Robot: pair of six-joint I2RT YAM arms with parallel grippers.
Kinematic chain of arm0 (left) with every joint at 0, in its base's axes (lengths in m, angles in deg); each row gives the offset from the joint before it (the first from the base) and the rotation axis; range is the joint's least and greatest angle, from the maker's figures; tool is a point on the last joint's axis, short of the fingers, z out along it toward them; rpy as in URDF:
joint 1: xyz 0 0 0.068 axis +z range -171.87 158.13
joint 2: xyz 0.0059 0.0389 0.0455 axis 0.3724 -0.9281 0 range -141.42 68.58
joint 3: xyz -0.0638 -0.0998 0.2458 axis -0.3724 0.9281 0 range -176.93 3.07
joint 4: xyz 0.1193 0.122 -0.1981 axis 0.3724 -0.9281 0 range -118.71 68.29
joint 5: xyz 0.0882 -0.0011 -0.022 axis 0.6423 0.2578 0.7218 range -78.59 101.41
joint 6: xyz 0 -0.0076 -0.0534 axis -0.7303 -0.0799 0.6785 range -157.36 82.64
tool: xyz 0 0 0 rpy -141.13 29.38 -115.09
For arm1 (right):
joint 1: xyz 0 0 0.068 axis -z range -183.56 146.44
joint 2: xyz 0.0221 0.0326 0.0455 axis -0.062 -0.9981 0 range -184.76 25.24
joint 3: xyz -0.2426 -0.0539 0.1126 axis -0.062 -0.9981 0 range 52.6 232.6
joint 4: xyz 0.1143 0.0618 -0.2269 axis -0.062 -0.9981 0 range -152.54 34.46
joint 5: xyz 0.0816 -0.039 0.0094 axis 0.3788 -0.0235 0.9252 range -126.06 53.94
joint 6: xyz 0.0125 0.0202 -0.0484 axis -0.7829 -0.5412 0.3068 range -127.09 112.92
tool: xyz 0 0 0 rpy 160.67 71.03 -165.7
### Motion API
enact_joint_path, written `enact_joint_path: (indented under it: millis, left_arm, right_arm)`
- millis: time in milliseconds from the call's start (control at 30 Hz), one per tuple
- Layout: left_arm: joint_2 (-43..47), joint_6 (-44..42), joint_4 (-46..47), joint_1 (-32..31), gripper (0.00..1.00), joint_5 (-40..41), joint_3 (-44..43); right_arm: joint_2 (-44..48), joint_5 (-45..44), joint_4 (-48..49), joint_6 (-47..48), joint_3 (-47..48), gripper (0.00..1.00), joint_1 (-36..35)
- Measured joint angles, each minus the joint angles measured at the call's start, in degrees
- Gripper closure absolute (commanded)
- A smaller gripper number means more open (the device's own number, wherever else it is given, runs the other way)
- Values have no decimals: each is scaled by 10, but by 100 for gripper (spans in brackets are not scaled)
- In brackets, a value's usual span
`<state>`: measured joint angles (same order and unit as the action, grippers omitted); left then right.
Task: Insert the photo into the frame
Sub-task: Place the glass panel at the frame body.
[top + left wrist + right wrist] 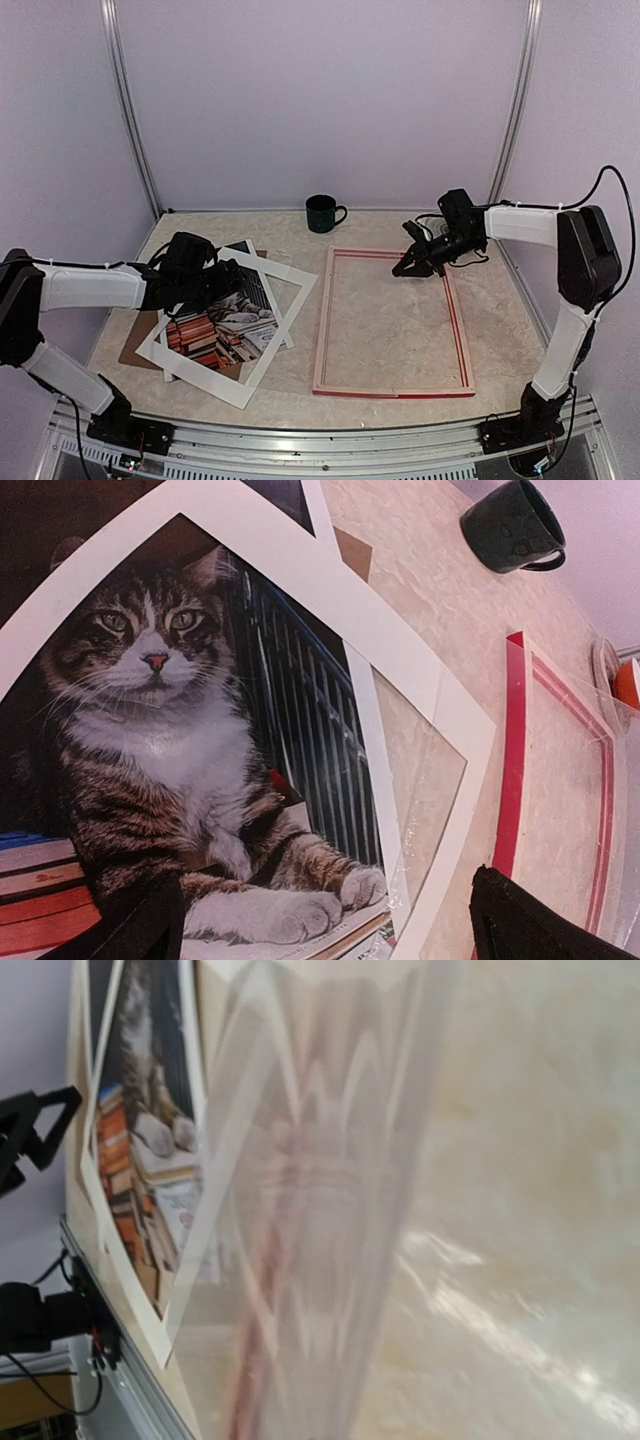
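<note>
Left gripper [222,287] hung with its jaws spread wide above the photo [228,322], which lay face up under the white mat [300,570], left of the frame [395,390] and outside it. Right gripper [412,265] was pinched closed on a clear sheet [330,1210] at the frame's far edge.

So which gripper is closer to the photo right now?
Left. The left gripper hovers directly over the photo, jaws open; the right gripper is away at the far edge of the frame.
</note>
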<state>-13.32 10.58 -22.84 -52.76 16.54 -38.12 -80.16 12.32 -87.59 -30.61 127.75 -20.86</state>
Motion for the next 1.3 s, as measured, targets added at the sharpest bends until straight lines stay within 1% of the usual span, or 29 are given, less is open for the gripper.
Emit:
enact_joint_path:
  millis: [233,500,700,900,1067,1167,1300]
  left_arm:
    - [-39,4,9,-3,2,18,1]
    - [-49,6,18,-17,2,29,1]
    - [-71,7,24,-34,3,29,-15]
    - [-114,7,44,-74,4,25,-53]
    - [-163,10,54,-93,5,20,-75]
    - [-185,11,59,-97,5,17,-82]
    - [-190,12,64,-101,4,13,-90]
  right_arm:
    - [0,-21,-52,48,5,100,19]
    - [-16,-40,-87,84,30,99,35]
    - [-40,-39,-89,91,37,97,48]
    - [-44,-28,-63,80,23,94,49]
    - [-44,-25,-43,68,8,89,49]
    - [-44,-25,-35,62,2,79,49]
    - [-44,-26,-21,56,-12,68,49]
